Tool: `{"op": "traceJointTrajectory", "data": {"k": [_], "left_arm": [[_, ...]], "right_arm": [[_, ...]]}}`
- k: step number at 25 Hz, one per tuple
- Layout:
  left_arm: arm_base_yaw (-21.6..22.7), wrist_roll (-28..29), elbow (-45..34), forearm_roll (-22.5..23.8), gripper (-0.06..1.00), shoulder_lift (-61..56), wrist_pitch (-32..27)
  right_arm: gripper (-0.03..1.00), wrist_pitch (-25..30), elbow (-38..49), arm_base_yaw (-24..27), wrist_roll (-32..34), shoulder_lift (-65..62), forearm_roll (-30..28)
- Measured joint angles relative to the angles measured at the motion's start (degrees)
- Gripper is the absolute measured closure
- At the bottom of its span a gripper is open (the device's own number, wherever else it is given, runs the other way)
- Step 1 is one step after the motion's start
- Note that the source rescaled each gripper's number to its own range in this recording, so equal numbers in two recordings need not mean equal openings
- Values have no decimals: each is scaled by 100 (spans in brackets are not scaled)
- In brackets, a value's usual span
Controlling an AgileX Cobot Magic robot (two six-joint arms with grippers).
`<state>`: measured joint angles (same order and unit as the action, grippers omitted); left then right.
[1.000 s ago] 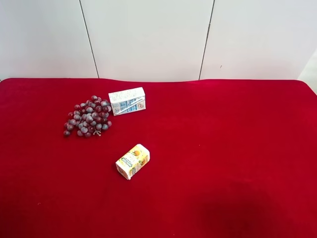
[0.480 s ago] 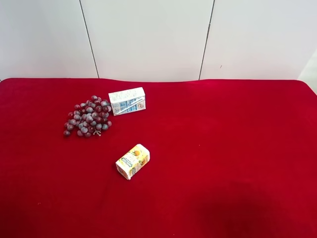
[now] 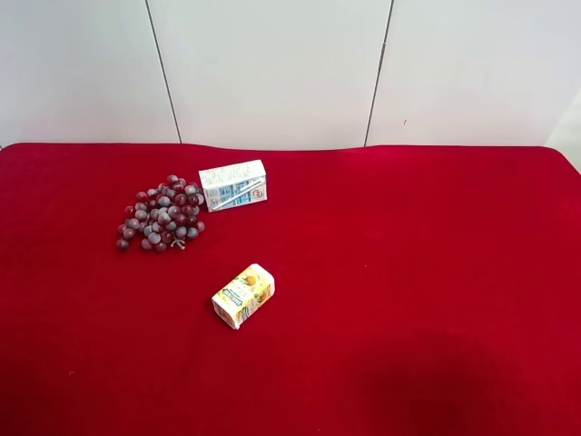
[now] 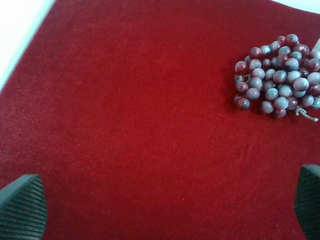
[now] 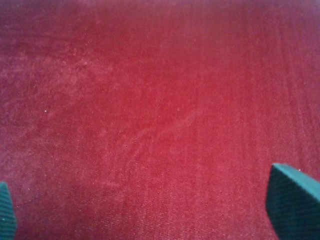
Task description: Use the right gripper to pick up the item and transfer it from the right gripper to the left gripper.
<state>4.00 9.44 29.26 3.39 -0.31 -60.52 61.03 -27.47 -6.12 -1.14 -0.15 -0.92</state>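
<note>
Red velvety table (image 3: 408, 272) against white panel wall (image 3: 272, 73). Overhead view shows no arms; the grape bunch (image 3: 160, 214), round frosted berries, touches the white-blue carton (image 3: 233, 185), with the yellow carton (image 3: 243, 295) apart. Left gripper (image 4: 165, 205) fingers spread wide, empty, grapes beyond. Right gripper (image 5: 160, 205) also spread, only bare cloth.
</note>
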Motion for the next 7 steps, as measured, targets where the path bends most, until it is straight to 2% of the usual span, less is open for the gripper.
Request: {"op": "traceJointTrajectory", "data": {"k": [7], "left_arm": [[0, 0, 0, -19, -6, 0, 0]], "right_arm": [[-2, 0, 0, 0, 0, 0, 0]]}}
